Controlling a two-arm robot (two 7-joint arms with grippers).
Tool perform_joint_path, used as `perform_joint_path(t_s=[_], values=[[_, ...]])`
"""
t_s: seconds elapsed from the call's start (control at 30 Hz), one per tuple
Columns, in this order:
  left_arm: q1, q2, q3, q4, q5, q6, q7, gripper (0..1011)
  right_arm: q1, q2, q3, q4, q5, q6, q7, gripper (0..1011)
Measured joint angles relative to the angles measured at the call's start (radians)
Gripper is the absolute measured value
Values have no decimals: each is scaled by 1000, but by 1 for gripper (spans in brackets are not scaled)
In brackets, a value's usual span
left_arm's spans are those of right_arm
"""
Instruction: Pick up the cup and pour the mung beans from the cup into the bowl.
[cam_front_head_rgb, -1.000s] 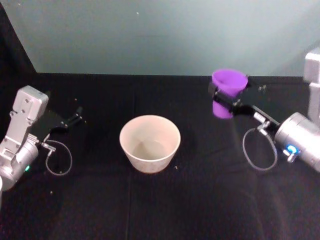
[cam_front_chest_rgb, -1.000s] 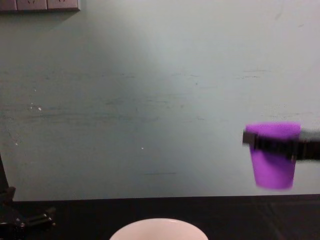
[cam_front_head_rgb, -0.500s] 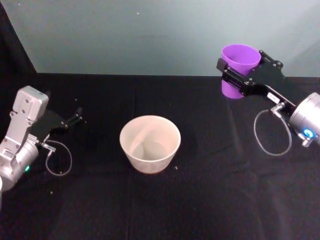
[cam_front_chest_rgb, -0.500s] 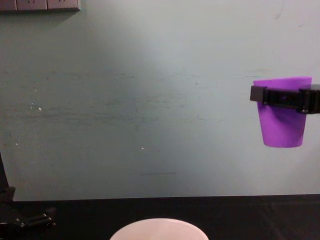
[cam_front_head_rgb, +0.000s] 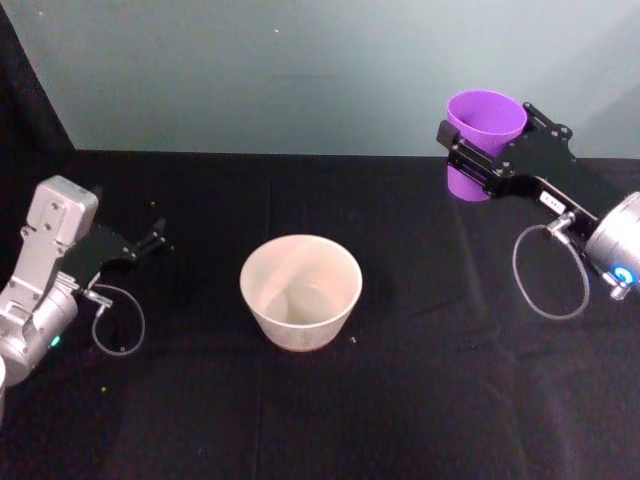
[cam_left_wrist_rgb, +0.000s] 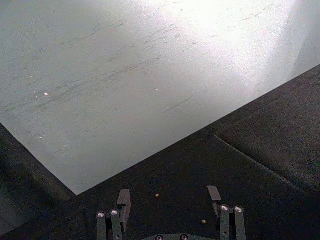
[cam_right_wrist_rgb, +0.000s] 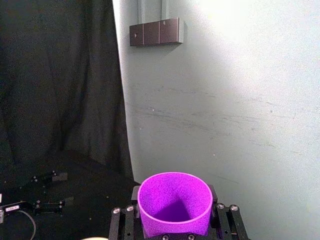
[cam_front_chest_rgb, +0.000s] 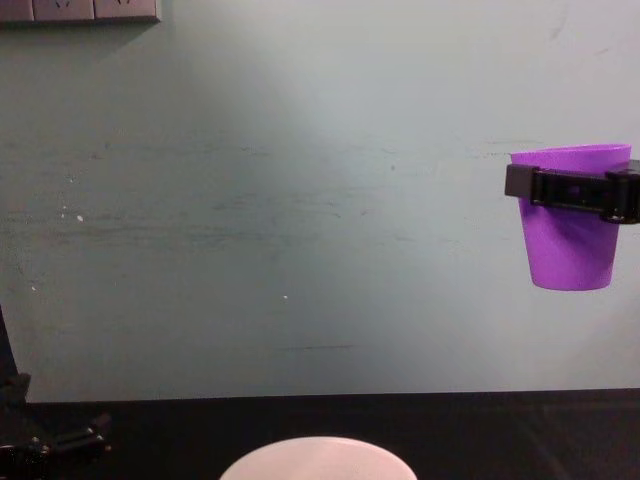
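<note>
Head view: the right gripper (cam_front_head_rgb: 484, 150) grips the purple cup (cam_front_head_rgb: 487, 112) upright in the air, well right of the white bowl (cam_front_head_rgb: 300, 292); the left gripper (cam_front_head_rgb: 157, 237) rests wide open.

In the chest view the bowl (cam_front_chest_rgb: 318, 460) is cut by the lower edge, and just its far rim shows. The right fingers (cam_front_chest_rgb: 560, 187) cover a strip of the cup (cam_front_chest_rgb: 570, 255) and run off the right edge. In the right wrist view the cup's bottom is shadowed, its contents unclear. 2 specks (cam_left_wrist_rgb: 157, 195) on the tabletop (cam_left_wrist_rgb: 260, 150) between the left fingers (cam_left_wrist_rgb: 123, 200) are too small to identify.
</note>
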Motion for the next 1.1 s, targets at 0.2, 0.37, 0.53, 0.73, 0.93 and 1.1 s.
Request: perform_joint_path(t_s=[0.2,0.37,0.53,0.73,0.93,1.1], values=[[0,0,0,0,0,0,0,1000,2,-1,0,1,0,3,0,746],[0,0,0,0,0,0,0,1000,3,-2,-1,2,1,4,0,746],[0,0,0,0,0,0,0,1000,3,-2,-1,3,1,4,0,746],[0,0,0,0,0,0,0,1000,4,-2,-1,3,2,5,0,746],[0,0,0,0,0,0,0,1000,4,-3,-1,4,2,6,0,746],[0,0,0,0,0,0,0,1000,5,-3,-1,4,2,6,0,746]])
